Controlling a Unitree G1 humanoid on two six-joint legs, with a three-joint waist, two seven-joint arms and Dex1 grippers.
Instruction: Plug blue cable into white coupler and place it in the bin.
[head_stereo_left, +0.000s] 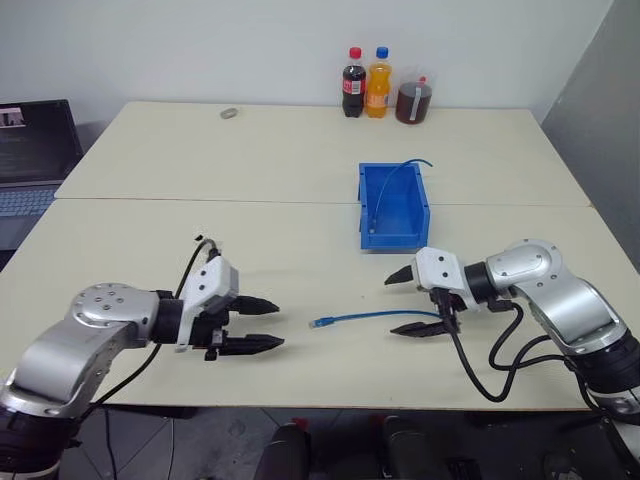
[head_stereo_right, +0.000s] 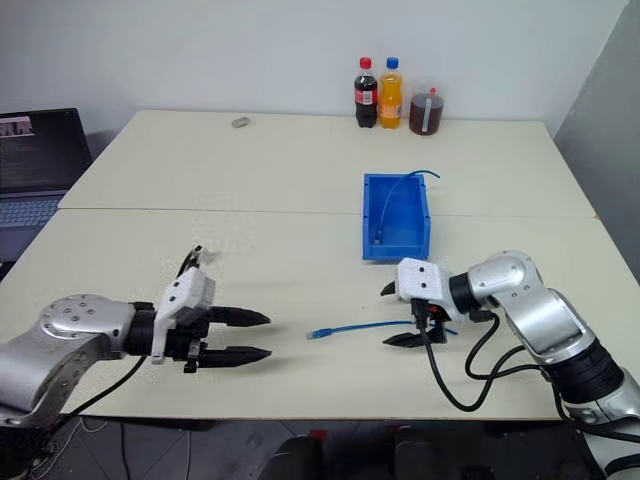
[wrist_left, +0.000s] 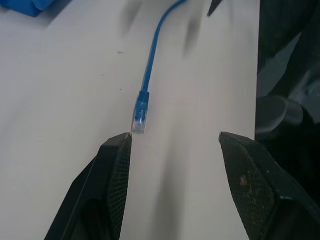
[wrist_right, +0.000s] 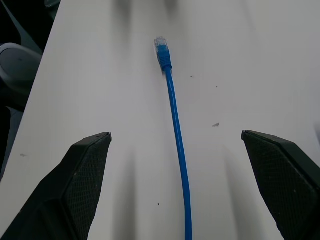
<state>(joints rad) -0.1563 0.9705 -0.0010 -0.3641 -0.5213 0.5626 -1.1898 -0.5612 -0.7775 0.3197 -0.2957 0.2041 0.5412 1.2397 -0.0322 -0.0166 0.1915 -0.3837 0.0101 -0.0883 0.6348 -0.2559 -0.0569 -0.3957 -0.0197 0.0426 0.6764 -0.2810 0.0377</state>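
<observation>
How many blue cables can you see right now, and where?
2. One blue cable lies flat on the table between the two grippers, plug end toward the left gripper. A second cable sticks up out of the bin. More could be hidden inside it.

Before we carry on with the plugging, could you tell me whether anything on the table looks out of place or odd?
One thing: a blue cable already sits in the bin, one end arching over the back rim. Another blue cable lies loose on the table between both open grippers, held by neither. Nothing looks spilled or damaged.

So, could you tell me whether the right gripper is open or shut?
Open: the right gripper has its fingers spread wide, with the blue cable lying loose between them.
</observation>
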